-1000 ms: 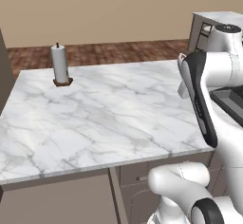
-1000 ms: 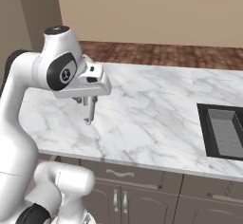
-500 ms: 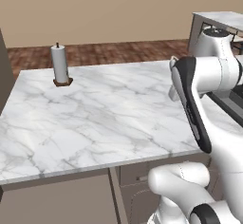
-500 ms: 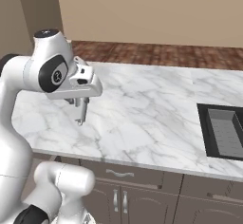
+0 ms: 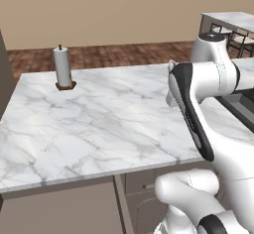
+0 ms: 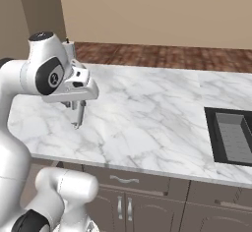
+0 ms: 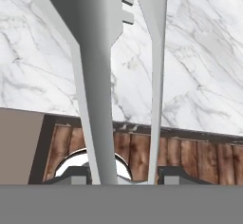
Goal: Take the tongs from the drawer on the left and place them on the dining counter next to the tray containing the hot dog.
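The gripper [image 6: 77, 123] is clamping the tongs [image 7: 102, 76] over the sink-side marble top [image 6: 147, 113], so pickup looks done and delivery remains.

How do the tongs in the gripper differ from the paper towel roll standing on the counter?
The tongs are slim silvery-grey metal; the paper towel roll is a thick white cylinder. The tongs hang from the gripper above the marble; the roll stands upright on a dark base near the counter's far edge. Both are long and narrow.
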